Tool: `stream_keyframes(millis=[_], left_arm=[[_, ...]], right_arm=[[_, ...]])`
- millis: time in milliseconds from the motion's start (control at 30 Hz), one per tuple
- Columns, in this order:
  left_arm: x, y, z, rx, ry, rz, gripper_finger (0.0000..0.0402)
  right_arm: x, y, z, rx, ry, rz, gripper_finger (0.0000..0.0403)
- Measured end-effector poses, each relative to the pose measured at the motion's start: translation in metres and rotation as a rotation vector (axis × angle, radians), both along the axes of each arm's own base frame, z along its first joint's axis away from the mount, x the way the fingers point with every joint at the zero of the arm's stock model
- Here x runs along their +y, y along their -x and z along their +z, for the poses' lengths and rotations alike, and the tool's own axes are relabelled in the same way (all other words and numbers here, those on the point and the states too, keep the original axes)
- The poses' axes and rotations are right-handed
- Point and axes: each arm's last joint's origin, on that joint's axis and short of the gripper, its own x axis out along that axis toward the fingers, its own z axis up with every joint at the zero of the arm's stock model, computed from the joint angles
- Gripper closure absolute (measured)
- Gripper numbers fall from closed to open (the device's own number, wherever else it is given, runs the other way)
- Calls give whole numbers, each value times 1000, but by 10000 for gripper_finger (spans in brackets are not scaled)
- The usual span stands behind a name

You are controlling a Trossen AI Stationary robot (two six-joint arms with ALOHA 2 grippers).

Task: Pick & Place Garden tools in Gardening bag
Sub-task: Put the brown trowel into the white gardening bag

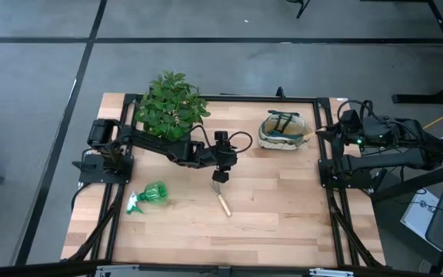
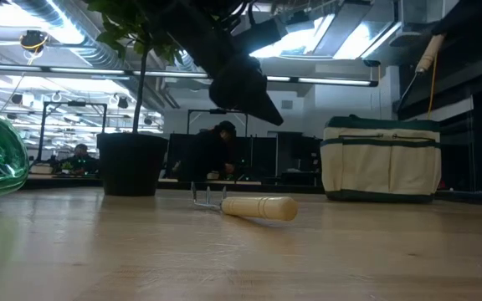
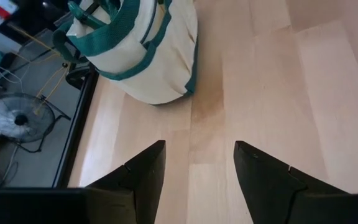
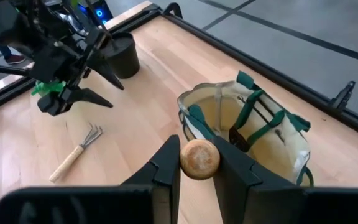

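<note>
Right gripper [image 4: 199, 163] is clamping one wooden handle [image 4: 199, 158] above the gardening bag [image 4: 263, 134]; left gripper [image 1: 220, 175], parted, is hovering over one hand rake [image 1: 221, 198].

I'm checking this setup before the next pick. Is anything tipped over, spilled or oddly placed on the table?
The green spray bottle lies on its side near the table's left edge instead of standing; no spill shows. The hand rake lies flat mid-table. The gardening bag and the potted plant stand upright.

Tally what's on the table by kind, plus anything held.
Hand rake: 1
Spray bottle: 1
Wooden-handled tool shut in the right pincer: 1
Gardening bag: 1
Potted plant: 1
Total: 5
</note>
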Motion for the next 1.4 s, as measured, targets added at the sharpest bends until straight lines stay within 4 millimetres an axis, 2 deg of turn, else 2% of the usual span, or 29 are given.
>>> stream_keyframes(millis=[200, 300, 767, 933, 1400], left_arm=[[10, 0, 0, 2, 3, 17, 215], [14, 0, 0, 4, 18, 10, 215], [17, -2, 1, -26, 69, -6, 219], [17, -2, 1, -30, 69, -6, 219], [17, -2, 1, -30, 70, -5, 217]], right_arm=[[0, -17, -23, 15, 4, -7, 335], [-1, -23, -29, 1, 33, -32, 335], [-2, -30, -17, -147, 87, -80, 335], [-6, -28, -19, -107, 160, -184, 335], [-7, -37, -59, 38, 166, -273, 335]])
